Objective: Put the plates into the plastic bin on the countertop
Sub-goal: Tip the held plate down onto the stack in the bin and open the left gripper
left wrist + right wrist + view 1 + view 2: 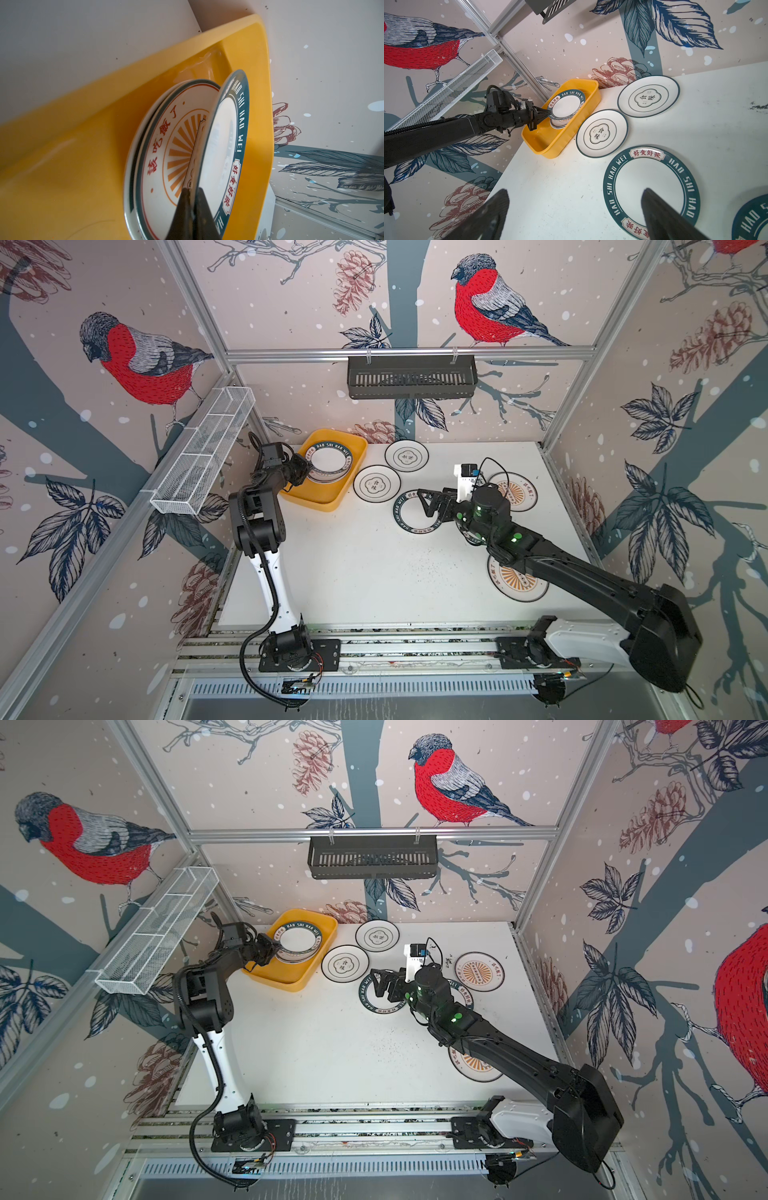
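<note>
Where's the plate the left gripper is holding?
The plate is tilted over the stack in the yellow bin, back left of the countertop in both top views.

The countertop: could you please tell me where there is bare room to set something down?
Free: the countertop at middle and front, between the left arm, the front rail and the right arm; the plastic bin at its near end, before the plate stack. Crowded: back right, where flower plates, green-rimmed plates and sunburst plates lie close around the right gripper.
</note>
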